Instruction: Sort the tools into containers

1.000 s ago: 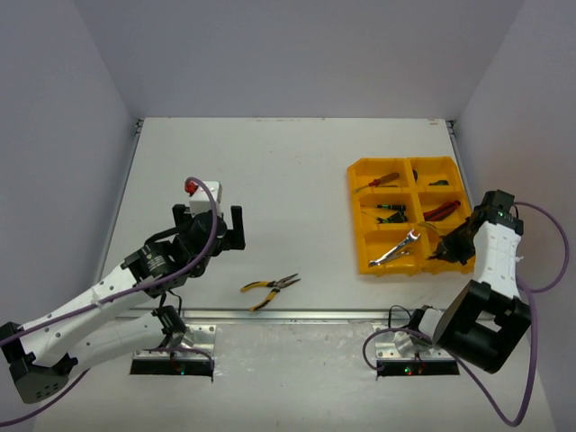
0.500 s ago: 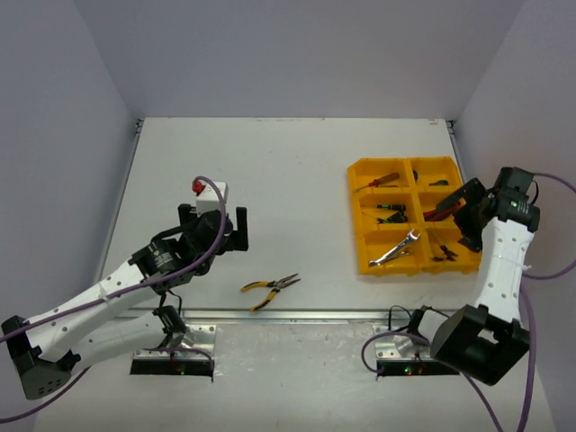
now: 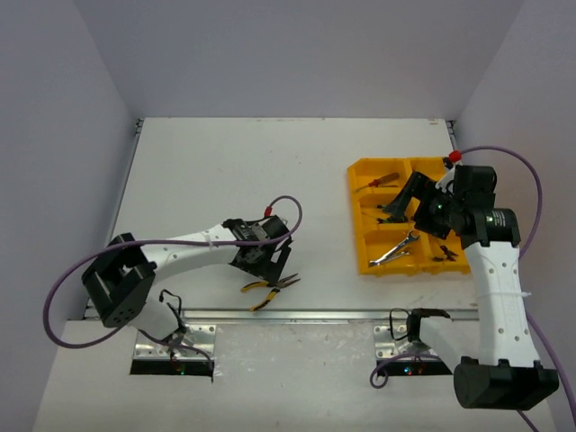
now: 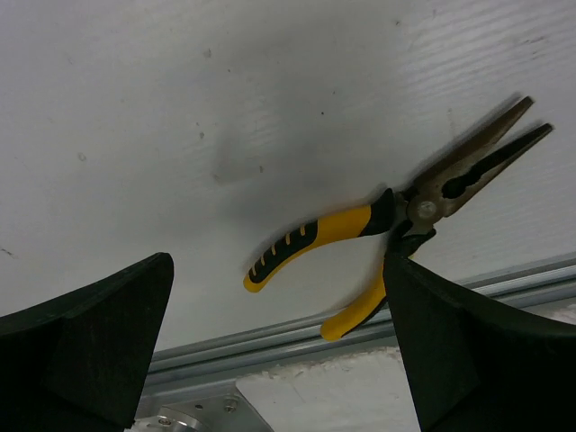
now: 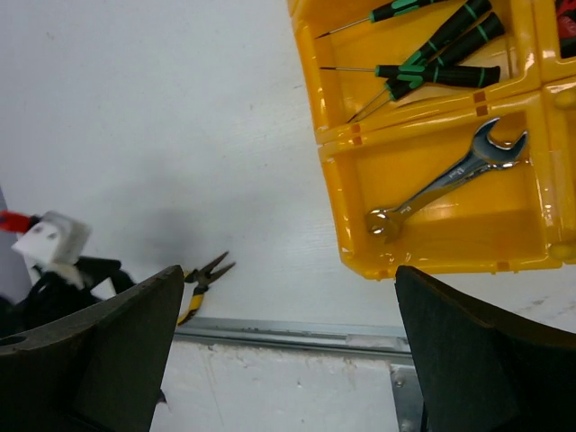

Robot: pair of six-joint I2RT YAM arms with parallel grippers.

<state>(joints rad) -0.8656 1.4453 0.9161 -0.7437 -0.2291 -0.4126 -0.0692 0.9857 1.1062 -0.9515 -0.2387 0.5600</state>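
Yellow-handled pliers (image 3: 270,286) lie on the white table near its front edge, and show close up in the left wrist view (image 4: 378,225). My left gripper (image 3: 266,265) hovers just above and behind them, open and empty (image 4: 279,360), with one handle partly behind my right finger (image 4: 477,351). The yellow tray (image 3: 357,225) sits at the right. It holds a silver wrench (image 5: 445,184), green-handled screwdrivers (image 5: 432,54) and a red-handled screwdriver (image 3: 378,183). My right gripper (image 3: 400,205) is above the tray, open and empty (image 5: 288,360).
A metal rail (image 4: 360,328) runs along the table's front edge just beyond the pliers. Purple cables loop off both arms (image 3: 288,205). The pliers (image 5: 202,279) and the left arm's wrist (image 5: 54,261) show in the right wrist view.
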